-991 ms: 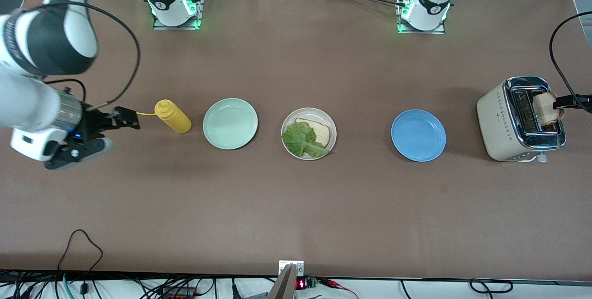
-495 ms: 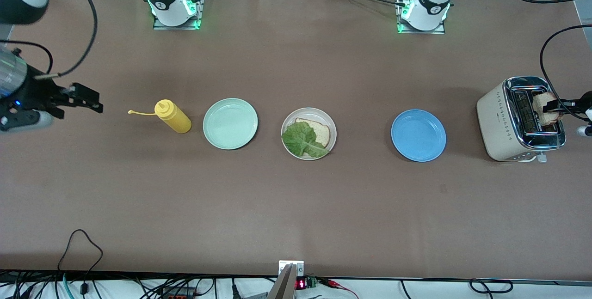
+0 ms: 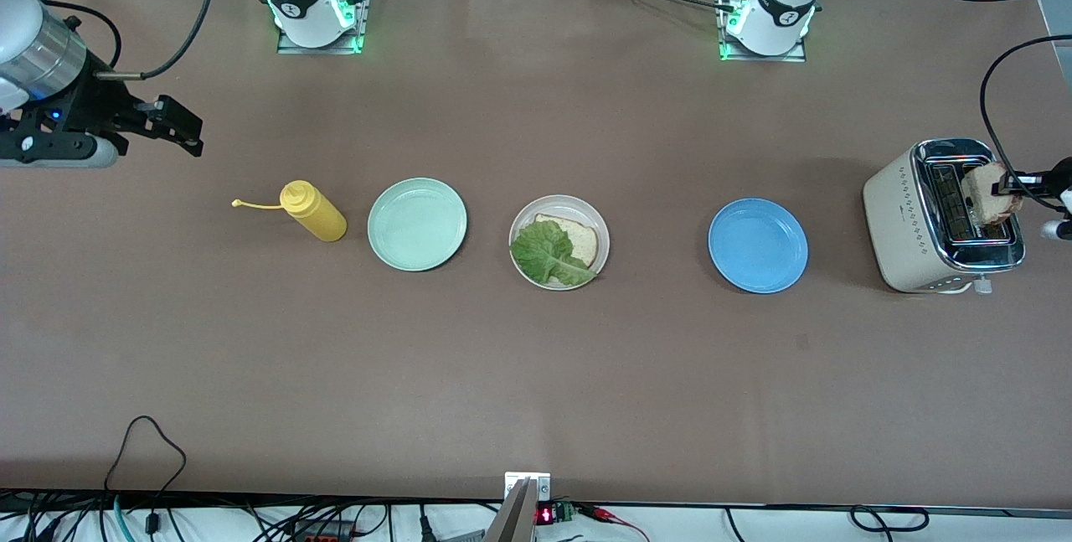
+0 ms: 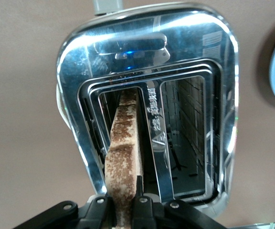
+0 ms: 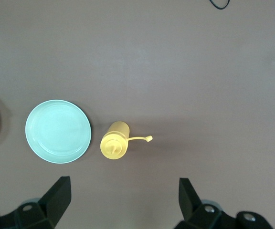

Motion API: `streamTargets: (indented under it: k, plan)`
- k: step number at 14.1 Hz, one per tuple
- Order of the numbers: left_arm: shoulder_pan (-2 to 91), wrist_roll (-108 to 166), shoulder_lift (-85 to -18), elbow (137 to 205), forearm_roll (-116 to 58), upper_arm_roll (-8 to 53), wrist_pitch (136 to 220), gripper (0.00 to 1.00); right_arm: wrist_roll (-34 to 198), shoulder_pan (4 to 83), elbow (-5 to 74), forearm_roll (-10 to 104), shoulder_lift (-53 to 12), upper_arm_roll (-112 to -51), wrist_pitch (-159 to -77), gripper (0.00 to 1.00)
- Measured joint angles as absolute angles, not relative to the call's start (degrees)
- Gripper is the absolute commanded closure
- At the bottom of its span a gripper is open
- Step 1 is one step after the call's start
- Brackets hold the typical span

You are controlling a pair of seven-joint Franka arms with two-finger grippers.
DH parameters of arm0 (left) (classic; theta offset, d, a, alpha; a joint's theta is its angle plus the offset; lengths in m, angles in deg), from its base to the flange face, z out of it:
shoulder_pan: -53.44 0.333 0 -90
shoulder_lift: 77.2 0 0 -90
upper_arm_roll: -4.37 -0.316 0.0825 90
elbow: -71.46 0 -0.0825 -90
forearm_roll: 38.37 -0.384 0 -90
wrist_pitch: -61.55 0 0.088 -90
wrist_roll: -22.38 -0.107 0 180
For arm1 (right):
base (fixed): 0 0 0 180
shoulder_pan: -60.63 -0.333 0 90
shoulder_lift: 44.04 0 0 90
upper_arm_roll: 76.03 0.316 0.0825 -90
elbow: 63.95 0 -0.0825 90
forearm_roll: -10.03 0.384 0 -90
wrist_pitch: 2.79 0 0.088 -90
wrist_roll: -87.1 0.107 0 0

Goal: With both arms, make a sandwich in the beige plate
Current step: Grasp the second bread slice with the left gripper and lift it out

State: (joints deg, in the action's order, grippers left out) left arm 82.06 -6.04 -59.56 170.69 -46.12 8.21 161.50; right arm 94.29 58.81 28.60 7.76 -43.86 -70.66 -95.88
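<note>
Front view: round beige plate (image 3: pixel 521 228) mid-table holds bread slice (image 3: pixel 579 242) under lettuce (image 3: pixel 546 253). Left wrist view: left gripper (image 4: pixel 124 206) pinches toast (image 4: pixel 124 157) in chrome toaster (image 4: pixel 75 86). Right wrist view: right gripper (image 5: pixel 124 196) spread, above yellow bottle (image 5: pixel 114 144)

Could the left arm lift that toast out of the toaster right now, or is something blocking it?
Probably yes. The left gripper is already shut on the toast slice, which stands upright in one slot of the toaster. Nothing sits above the slot, so the way up looks free.
</note>
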Motion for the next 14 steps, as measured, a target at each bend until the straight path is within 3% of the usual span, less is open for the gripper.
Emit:
streamTargets:
  k: [7, 10, 14]
  plan:
    - [81.8, -6.0, -62.2, 154.9, -46.1, 15.9, 139.5, 0.99, 91.4, 58.4, 30.3, 7.8, -44.9, -74.4, -97.4, 0.0]
    - [81.6, -4.3, -62.3, 152.3, -46.0, 21.5, 138.0, 0.99, 91.4, 58.2, 30.3, 7.8, -45.0, -74.5, -97.5, 0.0]
    - [80.7, 6.0, -61.5, 152.2, -42.4, 33.5, 134.4, 0.99, 90.8, 59.7, 30.5, 7.8, -44.8, -75.1, -97.5, 0.0]
